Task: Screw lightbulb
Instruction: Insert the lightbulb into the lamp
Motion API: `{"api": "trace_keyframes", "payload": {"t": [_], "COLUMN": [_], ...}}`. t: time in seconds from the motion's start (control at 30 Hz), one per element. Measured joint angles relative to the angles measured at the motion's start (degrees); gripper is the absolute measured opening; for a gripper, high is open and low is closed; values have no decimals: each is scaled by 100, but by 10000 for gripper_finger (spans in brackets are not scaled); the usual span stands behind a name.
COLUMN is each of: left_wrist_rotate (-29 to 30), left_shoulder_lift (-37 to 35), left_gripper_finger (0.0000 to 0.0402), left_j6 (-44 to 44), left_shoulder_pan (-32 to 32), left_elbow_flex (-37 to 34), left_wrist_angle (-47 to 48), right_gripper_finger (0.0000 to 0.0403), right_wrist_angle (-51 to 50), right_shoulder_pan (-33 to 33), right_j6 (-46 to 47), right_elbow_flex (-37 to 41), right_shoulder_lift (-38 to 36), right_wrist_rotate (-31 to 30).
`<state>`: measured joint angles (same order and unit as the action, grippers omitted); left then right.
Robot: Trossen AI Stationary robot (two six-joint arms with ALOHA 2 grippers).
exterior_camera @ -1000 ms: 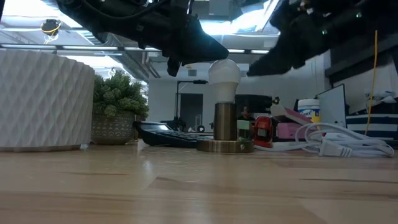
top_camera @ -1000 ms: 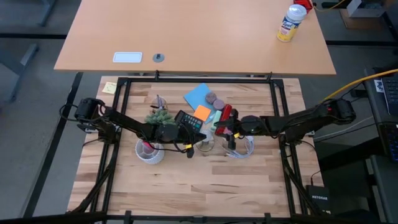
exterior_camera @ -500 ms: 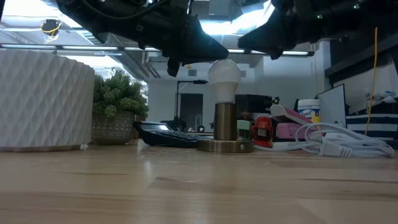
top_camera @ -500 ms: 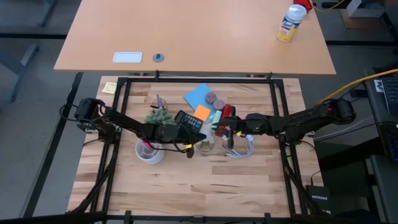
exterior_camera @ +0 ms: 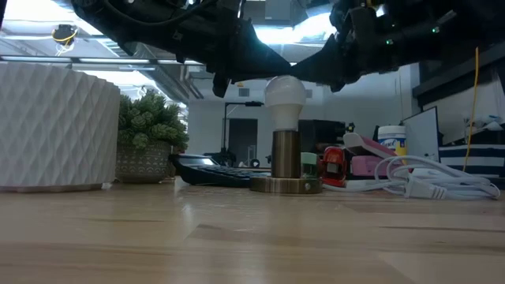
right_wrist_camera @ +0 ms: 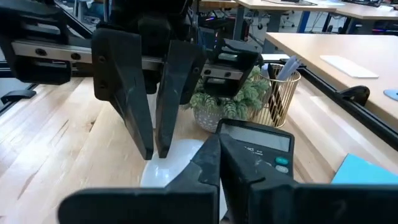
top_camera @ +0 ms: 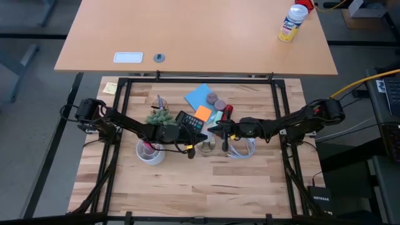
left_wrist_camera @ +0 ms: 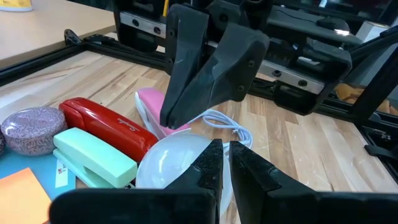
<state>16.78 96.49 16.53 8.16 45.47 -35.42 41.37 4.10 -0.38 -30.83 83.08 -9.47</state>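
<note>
While both closed end effectors hover, lightbulb (exterior_camera: 284, 95) sits beneath

Black calculator (top_camera: 189, 120) mid-table, small potted plant (top_camera: 162, 116) beside it toward the left edge, white ribbed pot (exterior_camera: 57, 126), red stapler (left_wrist_camera: 109, 126), mint stapler (left_wrist_camera: 93, 155), coiled white cable (top_camera: 240, 148), blue sheet (top_camera: 199, 95) toward the far edge.

A tan desk (top_camera: 200, 37) (bearing a lidded canister (top_camera: 292, 22)) stands behind the worktable.
</note>
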Motion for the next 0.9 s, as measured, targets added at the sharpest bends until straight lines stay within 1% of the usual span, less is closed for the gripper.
{"api": "trace_keyframes", "payload": {"t": [0.17, 0.47, 0.63, 0.7, 0.8, 0.9], "left_wrist_rotate": [0, 0, 0, 0, 0, 0], "left_shoulder_lift": [0, -2, -7, -7, -7, -7], "left_gripper_finger": [21, 21, 21, 21, 21, 21], "left_j6": [0, 0, 0, 0, 0, 0], "left_shoulder_pan": [0, 0, 0, 0, 0, 0], "left_elbow_flex": [0, 0, 2, 2, 2, 2], "left_wrist_angle": [2, 4, 7, 7, 7, 9], "right_gripper_finger": [18, 20, 20, 20, 21, 21], "right_wrist_angle": [-96, -185, 371, 441, 353, 149], "right_shoulder_pan": [0, 0, 0, 0, 0, 0], "right_j6": [4, 7, 7, 9, 9, 9], "right_elbow_flex": [0, 0, 7, 4, 4, 4], "right_shoulder_lift": [9, 9, 3, 3, 3, 3], "right_wrist_rotate": [1, 4, 27, 139, 304, 310]}}
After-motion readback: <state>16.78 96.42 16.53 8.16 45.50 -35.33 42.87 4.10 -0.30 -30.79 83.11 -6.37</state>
